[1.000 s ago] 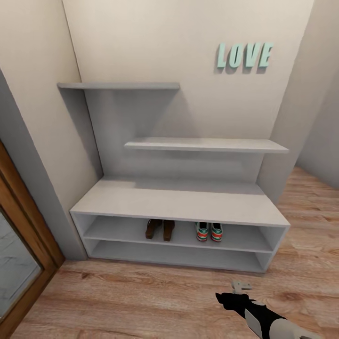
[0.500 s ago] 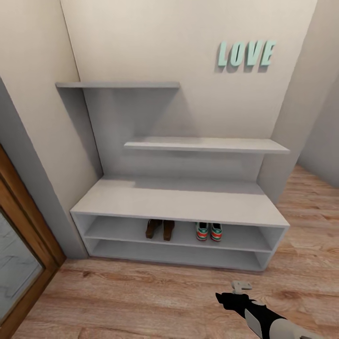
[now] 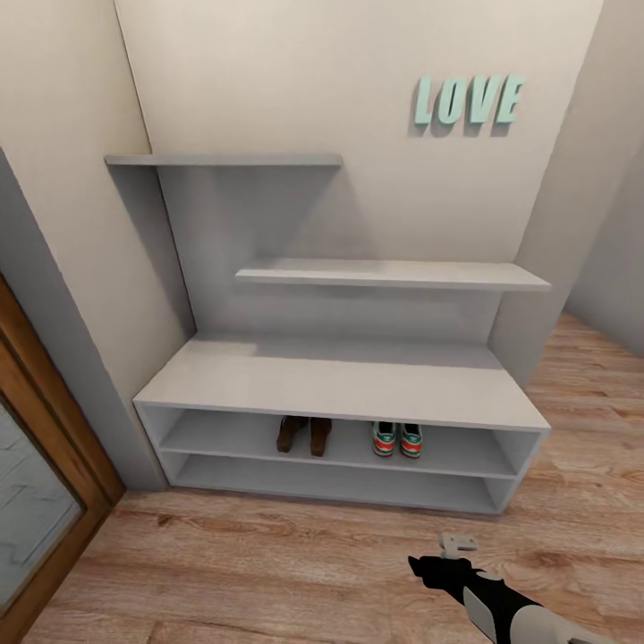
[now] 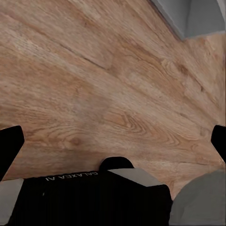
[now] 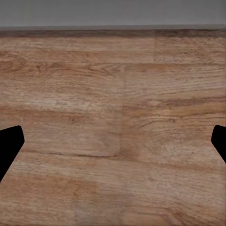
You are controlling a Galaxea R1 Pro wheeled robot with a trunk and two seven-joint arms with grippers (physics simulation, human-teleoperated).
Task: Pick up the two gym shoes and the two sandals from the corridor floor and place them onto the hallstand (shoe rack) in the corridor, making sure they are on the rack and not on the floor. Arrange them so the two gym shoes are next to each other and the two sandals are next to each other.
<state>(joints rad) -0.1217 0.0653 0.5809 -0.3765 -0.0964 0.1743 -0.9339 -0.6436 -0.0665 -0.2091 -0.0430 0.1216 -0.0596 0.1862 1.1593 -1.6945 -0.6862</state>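
The two gym shoes [image 3: 397,439] stand side by side on the upper open shelf of the hallstand [image 3: 340,385], right of centre. The two sandals [image 3: 304,435] stand together on the same shelf, just left of the sneakers. My right gripper [image 3: 458,542] hovers low over the corridor floor [image 3: 268,563] in front of the rack's right half. In the right wrist view its fingertips [image 5: 9,143] sit far apart with bare planks between them, so the right gripper [image 5: 113,141] is open and empty. The left gripper [image 4: 113,141] is also open over bare floor.
Two stepped grey wall shelves [image 3: 385,275] hang above the bench, with mint LOVE letters [image 3: 467,100] on the wall. A wooden door frame [image 3: 45,429] stands at the left. Walls close in on both sides of the rack.
The head view has shifted very slightly; the shoes, sandals and right arm stay where they were.
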